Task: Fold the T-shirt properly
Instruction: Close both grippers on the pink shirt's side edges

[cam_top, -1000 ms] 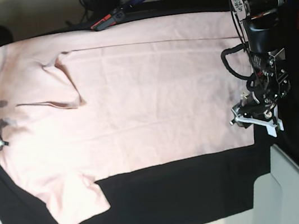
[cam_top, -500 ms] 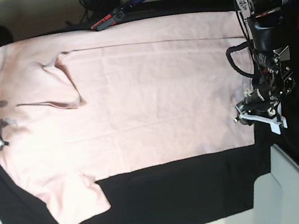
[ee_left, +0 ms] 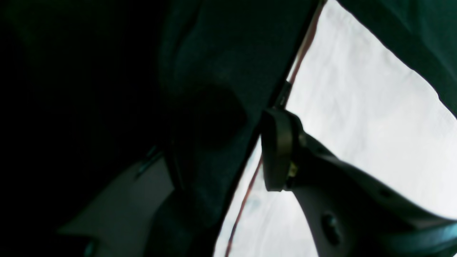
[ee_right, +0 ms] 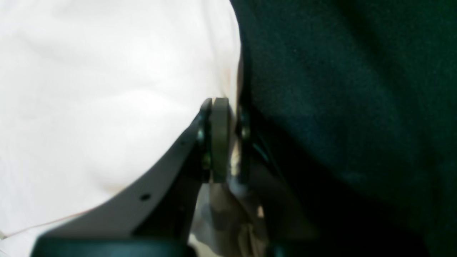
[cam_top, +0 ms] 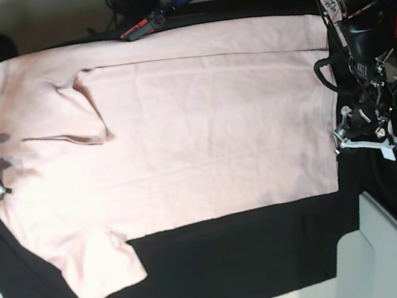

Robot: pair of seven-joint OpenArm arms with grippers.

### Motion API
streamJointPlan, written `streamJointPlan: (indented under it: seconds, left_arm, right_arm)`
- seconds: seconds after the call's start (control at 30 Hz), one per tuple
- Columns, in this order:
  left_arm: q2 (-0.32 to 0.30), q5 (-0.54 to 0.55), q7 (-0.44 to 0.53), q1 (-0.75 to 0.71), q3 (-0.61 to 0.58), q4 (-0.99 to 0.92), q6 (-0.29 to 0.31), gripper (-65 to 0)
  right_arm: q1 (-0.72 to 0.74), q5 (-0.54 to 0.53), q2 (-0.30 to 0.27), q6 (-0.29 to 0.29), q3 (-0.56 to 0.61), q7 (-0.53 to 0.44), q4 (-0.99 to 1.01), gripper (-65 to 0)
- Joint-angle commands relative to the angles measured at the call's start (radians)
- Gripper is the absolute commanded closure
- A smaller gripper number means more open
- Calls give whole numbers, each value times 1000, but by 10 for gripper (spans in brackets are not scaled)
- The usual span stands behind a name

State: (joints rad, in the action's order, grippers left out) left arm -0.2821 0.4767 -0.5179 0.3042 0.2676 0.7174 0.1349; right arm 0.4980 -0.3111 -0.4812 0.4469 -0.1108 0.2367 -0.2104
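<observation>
Cloth is what I am working with: a pale pink cotton T-shirt [cam_top: 180, 129] spread flat on the counter [cam_top: 238, 256], which wears a black cloth. The shirt looks soft and thin, with small wrinkles and one sleeve tucked over near the top.

My left gripper [cam_top: 363, 139] sits just off the shirt's hem edge. Its fingers [ee_left: 276, 157] are apart and hold nothing.

My right gripper [ee_right: 228, 139] is at the shirt's other end. Its fingers [ee_right: 218, 139] are almost closed, and I think they pinch the pink edge.

To do this step well, I should slide one left finger under the hem, pinch one even bit, and lift slowly so the shirt stays smooth.
</observation>
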Motion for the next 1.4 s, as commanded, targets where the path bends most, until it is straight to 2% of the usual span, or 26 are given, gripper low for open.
streamJointPlan:
  seconds: [0.0,0.1,0.27,0.57,0.63,0.77,0.93,1.07,1.37]
  left_arm:
    - [-3,-3,-21,6,-1,0,-8,-306]
    - [17,-3,-23,13,-17,0,-8,-306]
    - [42,3,-18,14,-158,0,-8,-306]
    - [77,3,-18,14,-163,5,-8,-292]
    - [77,3,-18,13,-163,5,-8,-247]
    - [74,3,-18,11,-161,5,-8,0]
    - [74,4,-25,11,-161,15,-8,0]
    - [76,6,-26,-24,-161,118,-8,0]
    - [77,6,-26,-122,-161,348,-8,0]
  right_arm:
    - [21,-1,-17,0,1,-4,-11,-10]
    - [21,-1,-15,0,1,-4,-11,-10]
    - [21,-1,-20,0,1,-4,-11,-10]
    - [21,-1,-20,0,1,-4,-11,-10]
    - [21,-1,-20,0,1,-4,-11,-10]
    - [21,-1,-20,0,1,-4,-11,-10]
    - [24,-1,-20,0,1,-9,-25,-9]
    - [18,-1,-20,0,-7,-6,-100,-6]
    - [18,-4,-21,-1,-8,-6,-125,0]
